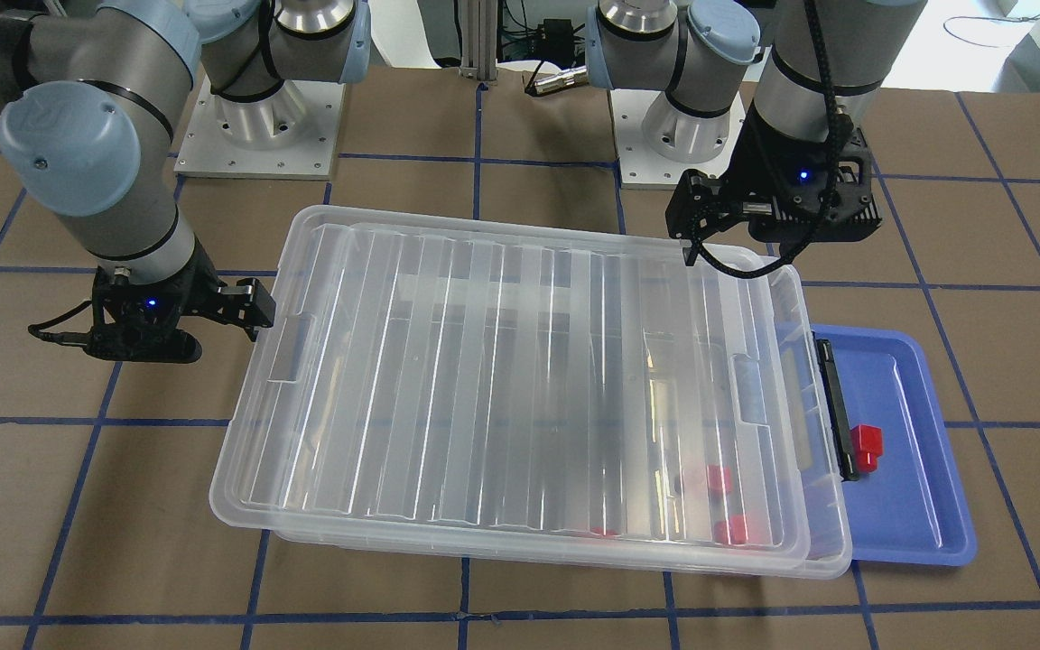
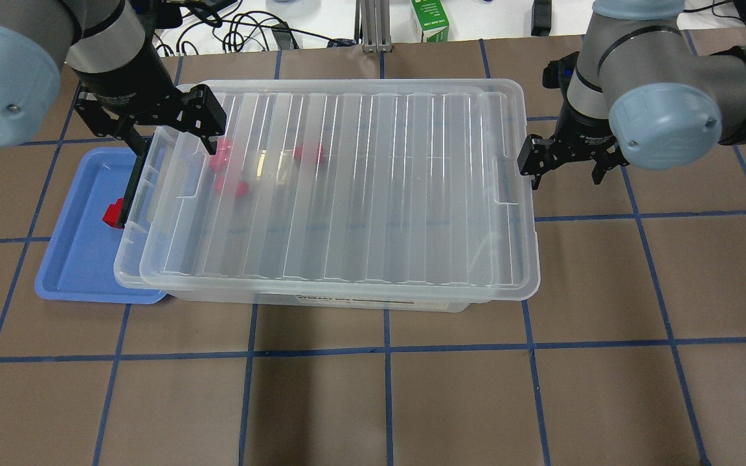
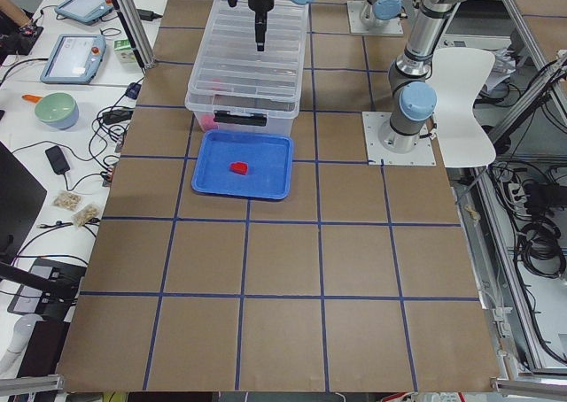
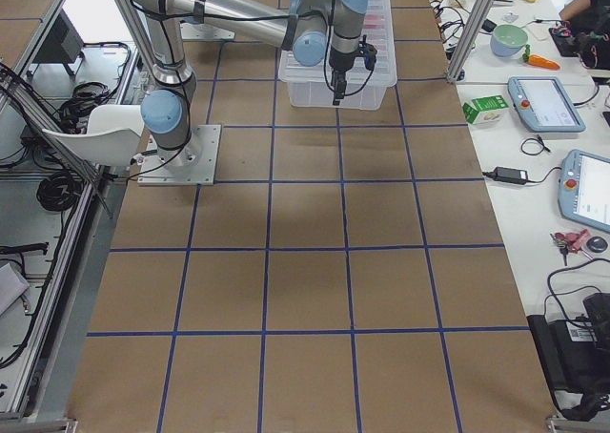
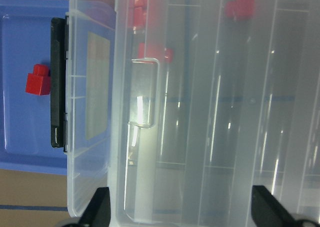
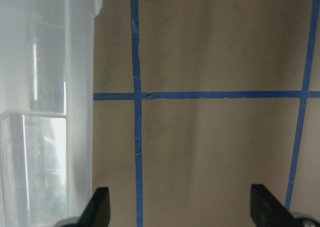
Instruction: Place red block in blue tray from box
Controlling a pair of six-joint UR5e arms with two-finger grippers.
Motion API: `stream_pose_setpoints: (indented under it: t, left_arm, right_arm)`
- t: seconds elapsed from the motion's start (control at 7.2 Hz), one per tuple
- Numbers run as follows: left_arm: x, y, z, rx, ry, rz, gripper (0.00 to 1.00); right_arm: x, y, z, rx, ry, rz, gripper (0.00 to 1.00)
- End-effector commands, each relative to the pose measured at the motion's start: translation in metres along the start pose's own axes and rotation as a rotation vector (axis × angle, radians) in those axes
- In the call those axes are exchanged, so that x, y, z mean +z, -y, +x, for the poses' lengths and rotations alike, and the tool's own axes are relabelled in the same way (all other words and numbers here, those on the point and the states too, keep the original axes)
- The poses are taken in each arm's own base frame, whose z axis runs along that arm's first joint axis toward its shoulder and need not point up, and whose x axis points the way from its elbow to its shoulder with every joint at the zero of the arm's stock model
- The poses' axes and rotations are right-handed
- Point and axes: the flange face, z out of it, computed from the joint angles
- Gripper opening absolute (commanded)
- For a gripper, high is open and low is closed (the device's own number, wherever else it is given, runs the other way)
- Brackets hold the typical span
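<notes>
The clear box (image 2: 347, 194) lies in the middle of the table with its ribbed lid on, slightly shifted, and its black latch (image 2: 132, 188) towards the blue tray (image 2: 81, 259). One red block (image 2: 113, 213) lies in the tray by the latch; it also shows in the left wrist view (image 5: 38, 80). Three more red blocks (image 2: 308, 153) show blurred through the lid at that end. My left gripper (image 2: 169, 133) is open and empty above the lid's latch end. My right gripper (image 2: 566, 173) is open and empty just beside the box's opposite end.
A green carton (image 2: 429, 19) and cables lie past the table's far edge. The arm bases (image 1: 258, 135) stand behind the box. A side bench with tablets (image 3: 75, 57) and a bowl (image 3: 55, 110) runs along the table opposite the arm bases.
</notes>
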Motion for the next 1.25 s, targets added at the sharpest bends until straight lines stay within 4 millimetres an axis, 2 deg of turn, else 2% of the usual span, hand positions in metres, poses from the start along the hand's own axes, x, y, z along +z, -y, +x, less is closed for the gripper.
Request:
stream_pose_setpoints:
  t: [0.0,0.14,0.42,0.56,0.69,0.83,1.11]
  left_arm:
    - [-0.002,-0.002,0.001,0.0,-0.005,0.005,1.0]
    - [-0.001,-0.001,0.001,0.0,-0.001,0.004,1.0]
    - [-0.006,-0.004,0.002,-0.002,-0.01,0.013,1.0]
    - [-0.006,-0.005,0.003,-0.001,-0.015,0.013,1.0]
    - [-0.006,-0.005,0.002,0.011,-0.01,0.013,1.0]
    - [-0.007,-0.006,0.002,0.01,-0.009,0.013,1.0]
    - [-0.009,-0.006,0.003,0.008,-0.013,0.017,1.0]
  right_arm:
    - [0.0,-0.003,-0.015,-0.002,-0.002,0.001,1.0]
    - [-0.001,-0.004,-0.022,0.008,-0.003,0.002,1.0]
    - [-0.002,-0.005,-0.023,0.009,-0.003,0.004,1.0]
    - [-0.018,-0.002,-0.018,0.019,0.025,0.036,1.0]
    - [-0.046,0.004,-0.018,0.031,0.097,0.07,1.0]
    - [-0.07,0.002,-0.017,0.029,0.1,0.046,1.0]
    - [-0.129,-0.037,-0.012,0.039,0.094,0.007,1.0]
